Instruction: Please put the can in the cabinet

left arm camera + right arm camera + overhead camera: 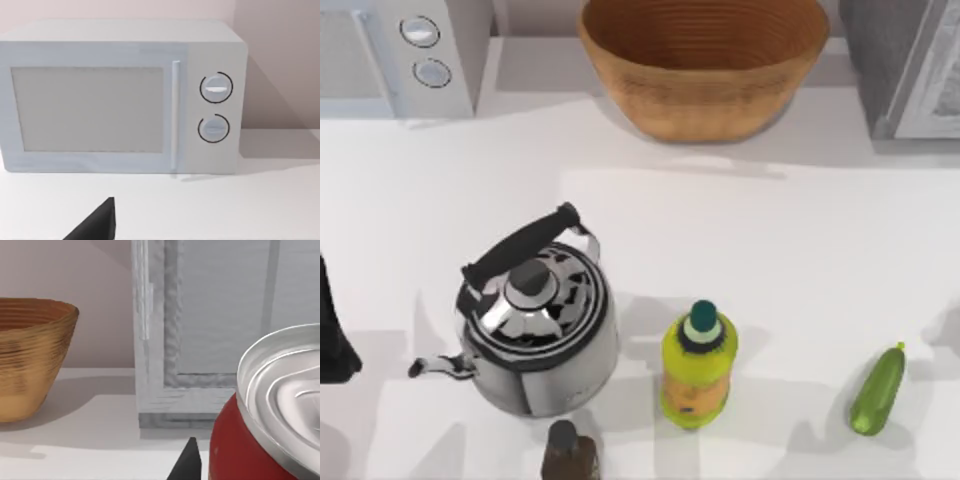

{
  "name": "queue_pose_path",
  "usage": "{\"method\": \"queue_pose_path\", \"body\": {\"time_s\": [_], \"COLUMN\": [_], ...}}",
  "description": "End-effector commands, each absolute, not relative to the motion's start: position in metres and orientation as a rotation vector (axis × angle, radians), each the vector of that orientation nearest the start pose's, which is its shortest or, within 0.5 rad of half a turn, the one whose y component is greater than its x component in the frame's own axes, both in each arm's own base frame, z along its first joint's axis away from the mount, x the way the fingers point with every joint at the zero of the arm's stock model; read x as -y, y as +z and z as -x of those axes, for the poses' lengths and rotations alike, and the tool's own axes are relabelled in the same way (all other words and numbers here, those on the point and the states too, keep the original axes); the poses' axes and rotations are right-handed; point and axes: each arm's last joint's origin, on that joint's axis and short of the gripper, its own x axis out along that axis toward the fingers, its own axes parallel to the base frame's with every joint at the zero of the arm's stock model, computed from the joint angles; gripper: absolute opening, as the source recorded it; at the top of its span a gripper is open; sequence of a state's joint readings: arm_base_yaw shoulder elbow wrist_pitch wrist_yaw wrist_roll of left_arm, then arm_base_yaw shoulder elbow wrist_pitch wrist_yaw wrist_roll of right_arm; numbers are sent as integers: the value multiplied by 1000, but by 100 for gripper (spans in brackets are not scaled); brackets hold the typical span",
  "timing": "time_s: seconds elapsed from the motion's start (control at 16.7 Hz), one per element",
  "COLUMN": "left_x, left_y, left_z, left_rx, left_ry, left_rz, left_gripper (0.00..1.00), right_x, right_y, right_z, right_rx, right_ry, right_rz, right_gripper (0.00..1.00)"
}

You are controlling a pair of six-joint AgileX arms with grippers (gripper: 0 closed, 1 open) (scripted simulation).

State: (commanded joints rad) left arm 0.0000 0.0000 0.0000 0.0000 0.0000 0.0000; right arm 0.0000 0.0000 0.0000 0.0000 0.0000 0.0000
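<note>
Item: right hand (192,462), grip state indeterminate, faced the cabinet (225,330); can (265,430) stood close against it.

**Parts cut off at the frame edges**

Top view: the microwave (400,55) is cropped beyond the kettle (535,335) at the upper left corner; the cabinet (910,65) is cropped at the upper right; the basket (705,60) loses its far rim; a dark bottle (570,455) just in front of the kettle is cut by the lower edge; right wrist view: the can (265,430) is cropped, its label unseen.
</note>
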Motion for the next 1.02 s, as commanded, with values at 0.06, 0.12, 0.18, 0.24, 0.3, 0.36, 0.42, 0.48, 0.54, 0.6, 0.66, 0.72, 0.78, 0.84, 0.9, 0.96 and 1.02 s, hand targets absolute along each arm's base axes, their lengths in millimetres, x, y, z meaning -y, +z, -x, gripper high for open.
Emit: {"method": "queue_pose_path", "body": {"time_s": [0.06,0.12,0.18,0.24,0.3,0.36,0.42,0.48,0.54,0.6,0.66,0.72,0.78,0.84,0.9,0.96,1.02], "left_x": [1,1,1,1,1,1,1,1,1,1,1,1,1,1,1,1,1], "left_y": [160,160,160,160,160,160,160,160,160,160,160,160,160,160,160,160,160], "left_z": [-106,-106,-106,-106,-106,-106,-106,-106,-106,-106,-106,-106,-106,-106,-106,-106,-106], "left_rx": [0,0,0,0,0,0,0,0,0,0,0,0,0,0,0,0,0], "left_ry": [0,0,0,0,0,0,0,0,0,0,0,0,0,0,0,0,0], "left_rz": [0,0,0,0,0,0,0,0,0,0,0,0,0,0,0,0,0], "left_gripper": [100,100,100,100,100,100,100,100,100,100,100,100,100,100,100,100,100], "right_x": [1,1,1,1,1,1,0,0,-1,-1,-2,-3,-4,-6,-7,-9,-11], "right_y": [160,160,161,161,163,168,176,186,199,215,232,251,271,292,314,335,355], "right_z": [-106,-106,-106,-106,-106,-106,-106,-106,-107,-108,-110,-113,-116,-121,-127,-134,-142], "right_rx": [0,0,0,0,-2,-7,-13,-18,-23,-27,-29,-31,-31,-32,-32,-31,-31], "right_ry": [0,0,2,2,2,2,2,2,2,2,2,2,2,1,1,1,2], "right_rz": [0,0,-2,-2,-2,-2,-2,-2,-2,-1,-1,0,0,0,1,1,1], "right_gripper": [0,0,0,0,0,0,0,0,0,0,0,0,0,0,0,0,0]}}
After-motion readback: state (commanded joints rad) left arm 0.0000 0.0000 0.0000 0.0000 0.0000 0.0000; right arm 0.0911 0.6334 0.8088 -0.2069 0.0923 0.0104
